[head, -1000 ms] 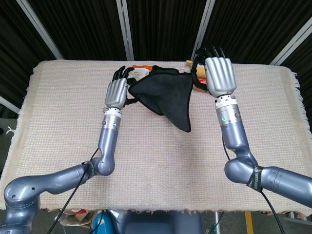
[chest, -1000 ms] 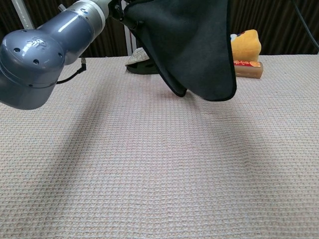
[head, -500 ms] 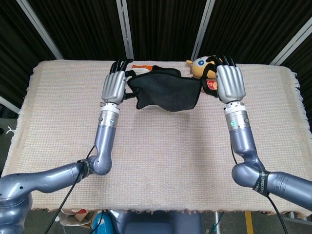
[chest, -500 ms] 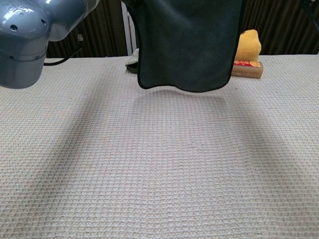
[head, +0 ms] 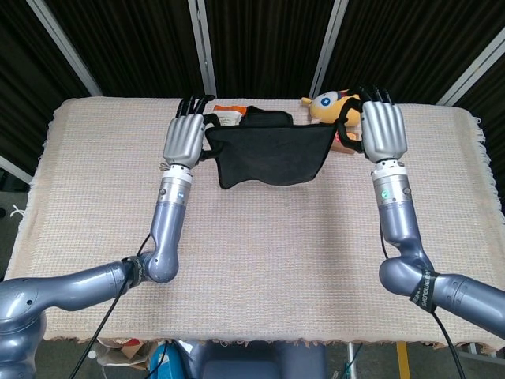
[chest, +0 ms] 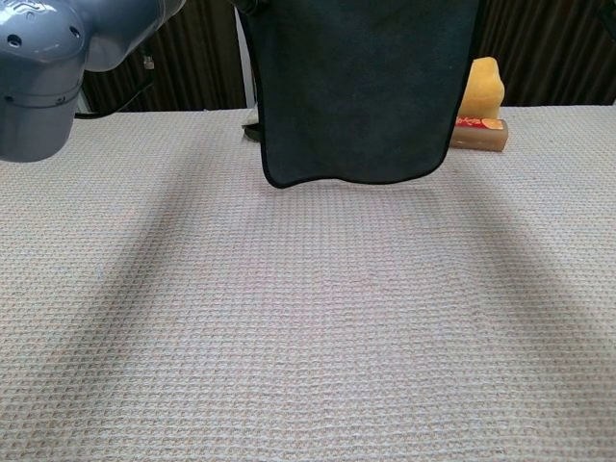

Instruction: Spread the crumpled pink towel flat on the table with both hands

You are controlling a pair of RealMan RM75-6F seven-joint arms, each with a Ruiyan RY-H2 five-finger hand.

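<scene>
Two robot hands are holding a towel [head: 272,154] stretched in the air above the far part of the cloth-covered table [head: 260,260]; it is looking dark, almost black, not pink. The left hand [head: 184,136] is gripping one upper corner, the right hand [head: 383,130] the other, though the fingers' hold is mostly hidden behind the hands. The towel is hanging as a smooth sheet, its lower edge [chest: 356,180] just off the tabletop. A yellow plush toy [head: 335,106] and a packet [head: 229,117] are lying just behind it. Lowered too far back, the towel could drape over them; an uneven release could leave it folded.
</scene>
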